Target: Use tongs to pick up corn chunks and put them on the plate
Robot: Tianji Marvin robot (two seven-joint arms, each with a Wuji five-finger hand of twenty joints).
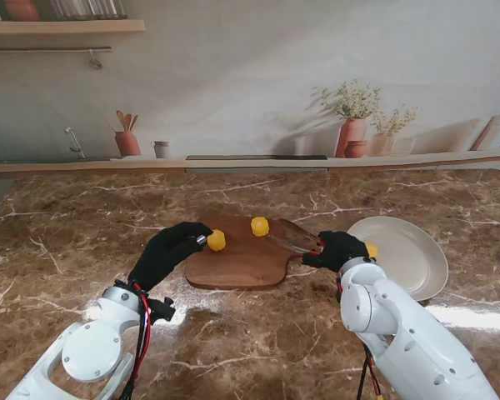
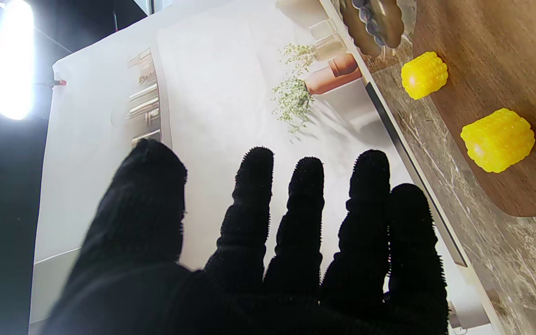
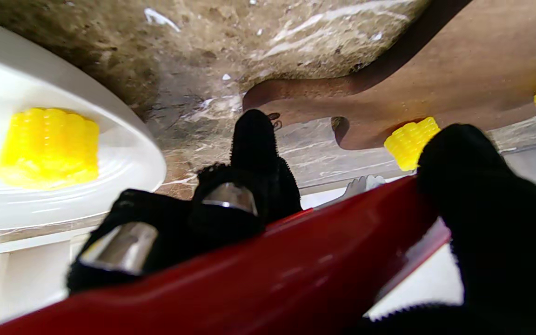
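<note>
The brown marble counter (image 1: 83, 250) is carrying everything, with a wooden cutting board (image 1: 242, 262) lying near its middle and a white plate (image 1: 408, 254) sitting just to the right of the board. The right hand (image 1: 337, 248) is hovering between board and plate, its fingers (image 3: 254, 139) wrapping around red-handled tongs (image 1: 296, 237) whose tips are reaching toward the board. The left hand (image 1: 168, 250) is hovering over the board's left edge, holding nothing, its fingers (image 2: 249, 204) extending straight and slightly apart beside the nearer corn chunk (image 1: 217, 241). A second corn chunk (image 1: 260, 226) is sitting farther back on the board, and a third chunk (image 3: 47, 146) is lying on the plate.
</note>
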